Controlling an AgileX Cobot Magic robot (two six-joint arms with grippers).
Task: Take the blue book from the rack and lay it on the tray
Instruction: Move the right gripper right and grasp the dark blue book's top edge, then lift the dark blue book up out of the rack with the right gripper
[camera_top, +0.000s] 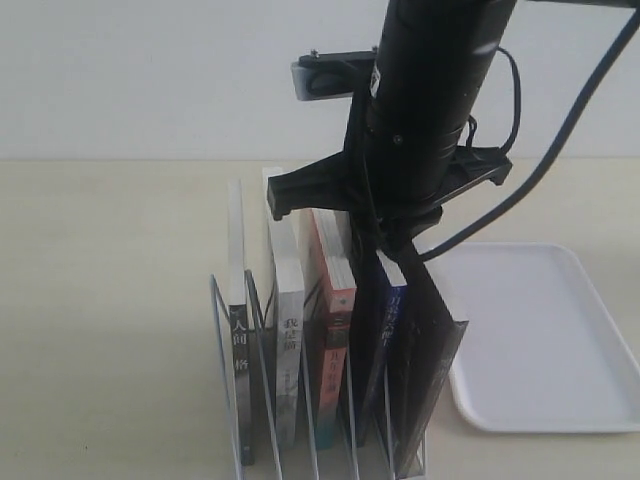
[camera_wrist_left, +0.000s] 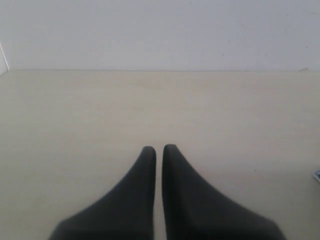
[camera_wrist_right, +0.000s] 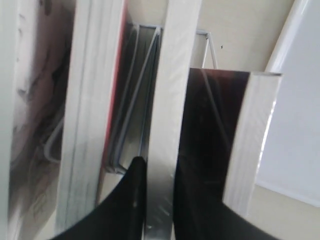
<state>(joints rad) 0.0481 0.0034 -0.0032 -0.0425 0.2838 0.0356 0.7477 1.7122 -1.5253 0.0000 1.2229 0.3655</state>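
Observation:
The blue book (camera_top: 393, 322) stands upright in the wire rack (camera_top: 224, 385), its dark blue spine facing out, between a red-spined book and a black one. My right gripper (camera_top: 388, 248) comes down from above onto its top edge. In the right wrist view the black fingers (camera_wrist_right: 135, 185) sit on either side of the blue book's white page edge (camera_wrist_right: 170, 95), and the right gripper (camera_wrist_right: 159, 167) is shut on it. The white tray (camera_top: 545, 340) lies right of the rack and shows as the tray (camera_wrist_right: 295, 125) in that view too. My left gripper (camera_wrist_left: 159, 148) is shut on nothing over bare table.
Other books fill the rack: a thin grey one (camera_top: 237, 300), a white one (camera_top: 288, 300), the red-spined one (camera_top: 335, 300), and the black book (camera_top: 437, 350) standing apart to the blue book's right. The right arm's cable (camera_top: 560, 140) hangs above the tray.

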